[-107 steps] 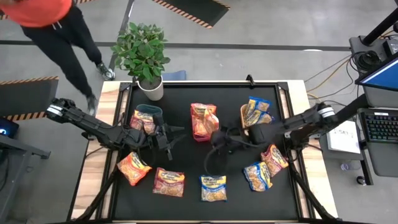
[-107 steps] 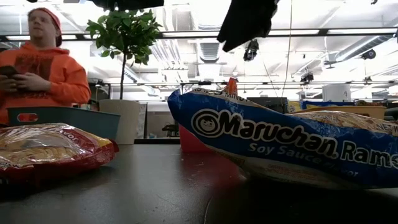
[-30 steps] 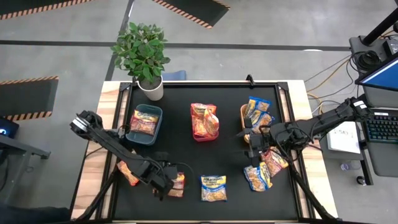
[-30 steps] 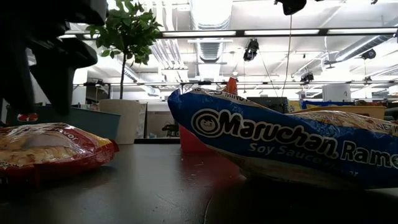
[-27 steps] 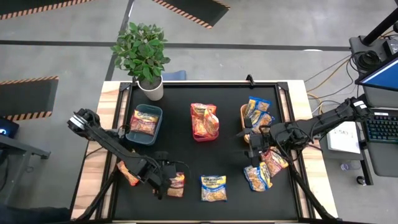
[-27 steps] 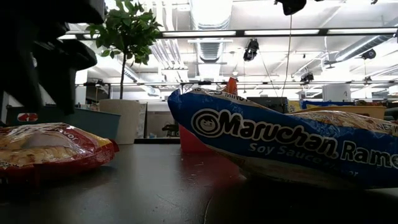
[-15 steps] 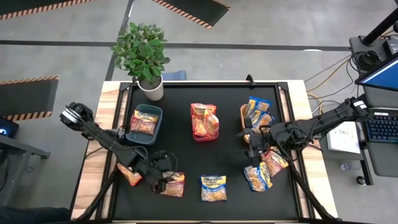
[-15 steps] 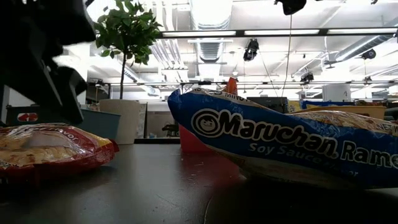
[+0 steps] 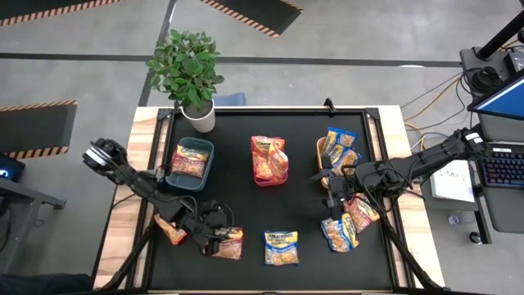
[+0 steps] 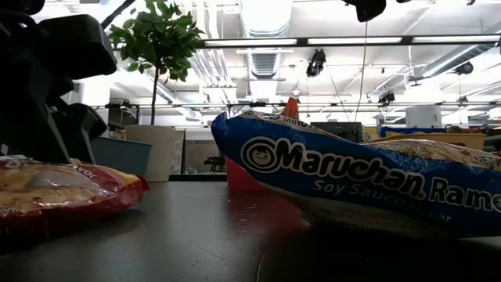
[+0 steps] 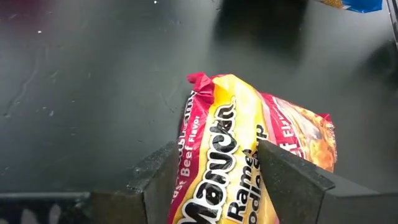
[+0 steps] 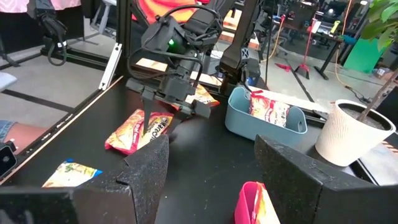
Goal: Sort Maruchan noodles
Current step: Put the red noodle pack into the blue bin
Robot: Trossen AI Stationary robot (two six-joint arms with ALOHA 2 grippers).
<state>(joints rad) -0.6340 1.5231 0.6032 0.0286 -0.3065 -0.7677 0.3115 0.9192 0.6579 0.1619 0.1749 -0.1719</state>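
Note:
My left gripper (image 9: 213,239) is low at the table's near left, its fingers on either side of a red-pink noodle packet (image 11: 233,134), which also shows in the low view (image 10: 66,192). An orange packet (image 9: 170,230) lies partly under the left arm. One blue-and-yellow packet (image 9: 281,247) lies near the front edge. Another blue-and-yellow packet (image 9: 338,233) and an orange one (image 9: 361,211) lie right of it. My right gripper (image 9: 331,197) hovers open above the table beside these, holding nothing. My left gripper pinches the red-pink packet between its two fingers (image 11: 163,177), across the packet's width near one end (image 11: 198,146). The fingers come from above, slanting down. The packet bulges up between them and its underside still lies on the table (image 10: 70,215).
A teal bin (image 9: 201,170) holds a red-pink packet, a red bin (image 9: 268,182) holds orange ones and a tan bin (image 9: 322,164) holds blue ones, all along the table's far half. A potted plant (image 9: 190,78) stands at the far left corner. Bare black tabletop lies mid-table.
My left gripper has come down over the red-pink packet and now has it between its fingers. The packet's outline has shifted a little in the low view. The right arm has kept still.

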